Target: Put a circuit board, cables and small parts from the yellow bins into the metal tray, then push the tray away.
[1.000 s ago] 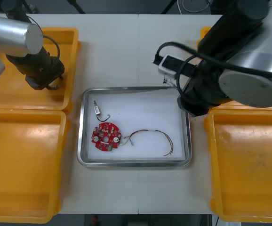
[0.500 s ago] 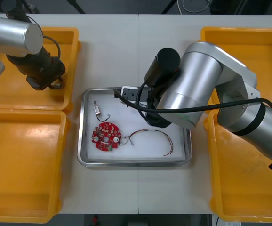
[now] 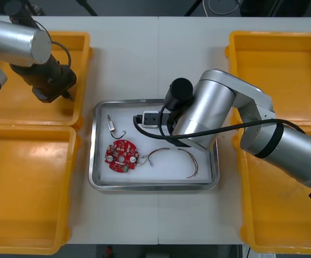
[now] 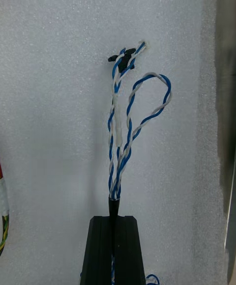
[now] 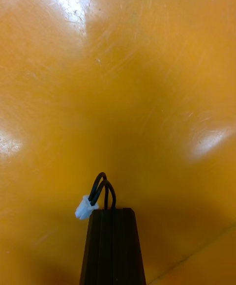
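Observation:
In the left wrist view my left gripper (image 5: pixel 112 210) is shut on a looped black cable (image 5: pixel 101 186) with a white plug, just above the bin's orange floor (image 5: pixel 147 69). From the front, that gripper (image 3: pixel 64 95) is inside the far left yellow bin (image 3: pixel 15 105). My right gripper (image 4: pixel 113 217) is shut on a twisted blue and white cable (image 4: pixel 123 128), which hangs over the tray's white inside (image 4: pixel 59 118). The right arm (image 3: pixel 198 115) reaches across the metal tray (image 3: pixel 93 161). In the tray lie a red circuit board (image 3: pixel 121 156), a red and yellow cable (image 3: pixel 177 156) and a small metal part (image 3: pixel 111 124).
A second yellow bin (image 3: pixel 26 188) stands at the near left. Two more are on the right, one far (image 3: pixel 284 59) and one near (image 3: pixel 284 204). Bare table lies in front of the tray and beyond it.
My left gripper has shut on the black cable in the far left bin. The right arm has come down lower over the tray, carrying the blue and white cable.

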